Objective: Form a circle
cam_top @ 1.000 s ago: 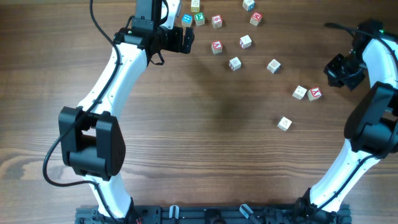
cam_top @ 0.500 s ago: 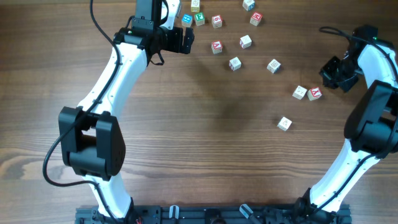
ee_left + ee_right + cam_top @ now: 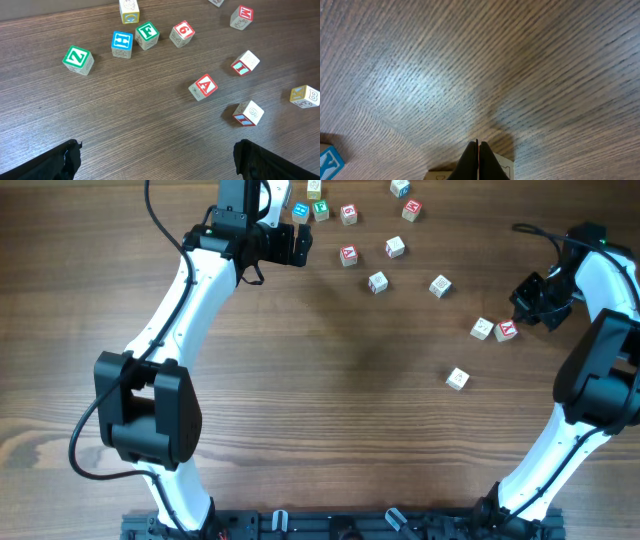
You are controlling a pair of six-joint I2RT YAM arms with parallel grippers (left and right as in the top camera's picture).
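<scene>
Wooden desk [image 3: 350,400], alphabet cubes [image 3: 395,247] scattered, circle barely beginning.
Right pincer [image 3: 525,300], shut empty, is hovering by another red cube, nudge inward next; left pincer [image 3: 160,160] is gaping empty.

Under me spreads a dark brown wooden tabletop [image 3: 350,410] with grain running left to right, and a black slotted rail [image 3: 300,526] lines its near edge.

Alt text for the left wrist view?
Pale wooden alphabet cubes lie scattered on a dark wooden table, including green Z, blue H, green F, red 6, red A. The open left gripper frames the bottom corners.
</scene>
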